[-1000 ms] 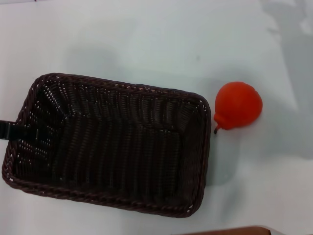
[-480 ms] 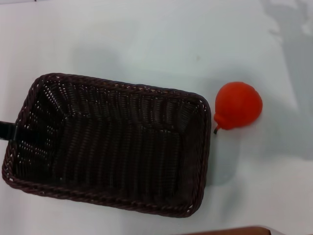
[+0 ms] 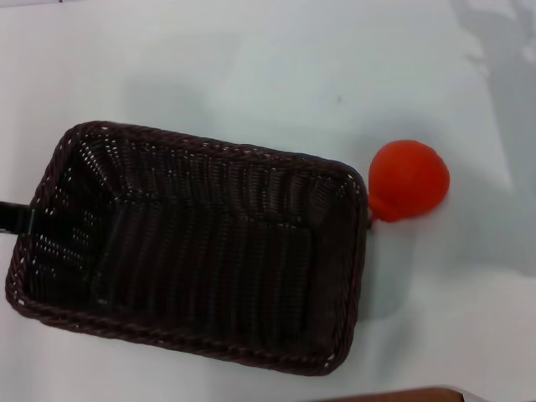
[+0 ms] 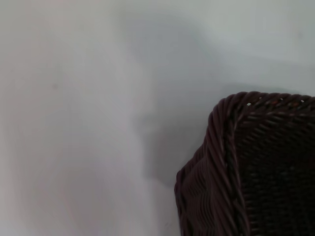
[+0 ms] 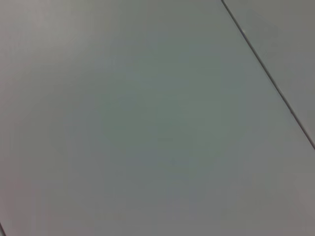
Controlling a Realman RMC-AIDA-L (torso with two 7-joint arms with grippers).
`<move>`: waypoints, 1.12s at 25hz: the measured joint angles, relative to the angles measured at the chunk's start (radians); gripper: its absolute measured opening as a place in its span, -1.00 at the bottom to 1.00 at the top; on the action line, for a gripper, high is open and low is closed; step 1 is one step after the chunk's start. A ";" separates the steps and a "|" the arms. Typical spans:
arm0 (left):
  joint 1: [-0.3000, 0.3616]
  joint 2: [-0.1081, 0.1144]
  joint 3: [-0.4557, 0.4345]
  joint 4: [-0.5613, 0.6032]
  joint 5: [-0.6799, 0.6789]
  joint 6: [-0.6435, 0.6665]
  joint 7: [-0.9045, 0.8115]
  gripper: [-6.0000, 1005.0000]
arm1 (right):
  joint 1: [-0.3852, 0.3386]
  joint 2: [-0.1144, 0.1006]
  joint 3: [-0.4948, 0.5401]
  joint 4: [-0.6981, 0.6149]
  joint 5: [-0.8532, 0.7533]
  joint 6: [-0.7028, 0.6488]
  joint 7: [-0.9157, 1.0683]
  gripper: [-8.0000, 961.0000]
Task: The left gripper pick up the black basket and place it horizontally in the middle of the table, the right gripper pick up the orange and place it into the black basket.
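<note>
The black basket [image 3: 209, 147] lies on the white table [image 3: 251, 59], left of the middle, its long side slightly slanted. My left gripper [image 3: 18, 218] shows only as a small black tip at the left edge, clamped on the basket's left rim. The left wrist view shows one basket corner [image 4: 231, 162] over the table. The orange [image 3: 410, 179] sits on the table just right of the basket. The basket's far right corner touches it and hides its stem end. My right gripper is out of view; the right wrist view shows only table.
A brown edge [image 3: 394, 395] shows at the bottom of the head view. An arm's shadow [image 3: 502, 75] falls on the table's far right. A thin dark seam [image 5: 268, 73] crosses the surface in the right wrist view.
The basket has shifted a little to the right with the left gripper on its rim. Its right corner now reaches the orange and covers the stem. The orange has not moved.
</note>
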 joint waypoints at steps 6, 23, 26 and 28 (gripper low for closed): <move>0.009 0.002 -0.111 0.009 -0.149 -0.025 0.005 -0.68 | 0.000 0.000 0.000 0.002 0.000 -0.001 0.000 0.96; 0.094 -0.010 -0.105 0.053 -0.283 0.185 -0.175 -0.59 | 0.008 -0.001 0.017 0.004 0.000 -0.012 0.007 0.96; 0.113 -0.007 -0.048 0.074 -0.284 0.250 -0.199 -0.58 | 0.005 -0.001 0.017 0.002 0.000 -0.011 0.008 0.96; 0.115 -0.008 -0.040 0.092 -0.284 0.273 -0.200 -0.57 | 0.004 0.000 0.017 0.002 0.000 -0.011 0.009 0.96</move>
